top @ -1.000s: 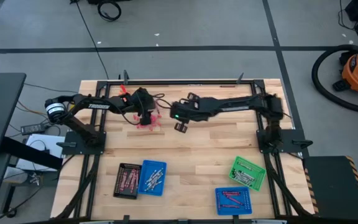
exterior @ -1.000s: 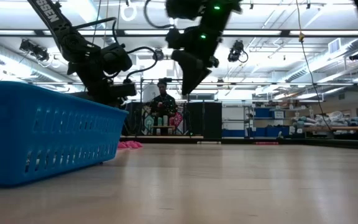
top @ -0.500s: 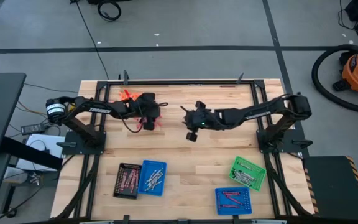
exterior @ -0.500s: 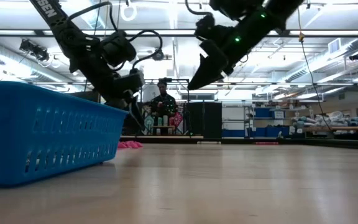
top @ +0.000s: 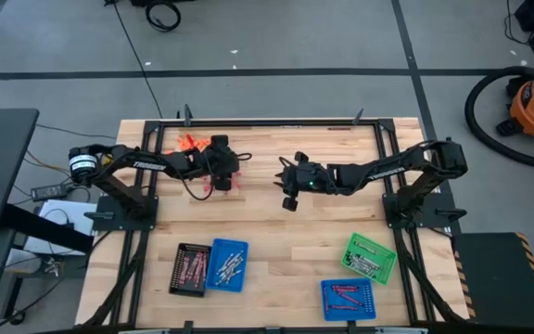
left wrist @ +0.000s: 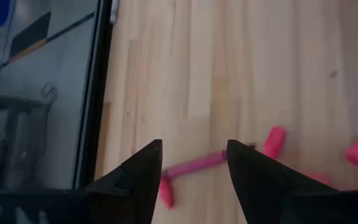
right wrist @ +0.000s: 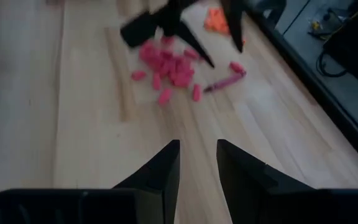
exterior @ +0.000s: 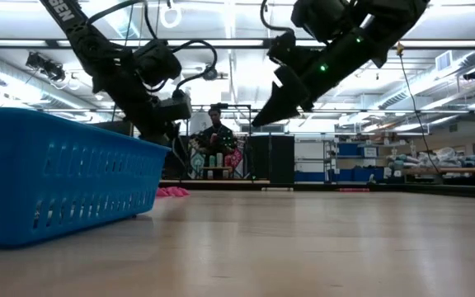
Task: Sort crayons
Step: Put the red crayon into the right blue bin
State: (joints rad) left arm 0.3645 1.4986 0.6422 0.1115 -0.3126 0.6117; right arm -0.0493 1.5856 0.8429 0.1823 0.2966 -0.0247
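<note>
Nearest to me, along the front edge of the pale wooden table (top: 276, 232), sit four little rectangular plastic trays. On the left, a black tray (top: 190, 269) with red-pink sticks in it touches a blue tray (top: 227, 264) holding pale grey ones. On the right, a second blue tray (top: 349, 299) holds a few red sticks, and a green tray (top: 370, 257), turned askew just behind it, holds grey ones. From table height that left blue tray (exterior: 56, 177) looms large at the side.

Farther back, mid-table, the right gripper (top: 288, 192) hangs above bare wood, well clear of any crayon. Its two dark fingers (right wrist: 160, 171) stand slightly apart with nothing between them.

Beyond it, toward the far left corner, lies the loose heap of short red-pink crayons (right wrist: 166, 68), with a small cluster of orange crayons (top: 189, 142) just behind, near the table's black frame. The left gripper (top: 219, 182) is lowered over the far edge of the pink heap. Its fingers (left wrist: 138, 177) are about half open, and one long pink crayon (left wrist: 194, 165) lies on the wood across the gap between them, not pinched; a short pink stub (left wrist: 273, 141) lies just beside it.

Far across the room, a person (exterior: 216, 140) stands behind the table.
</note>
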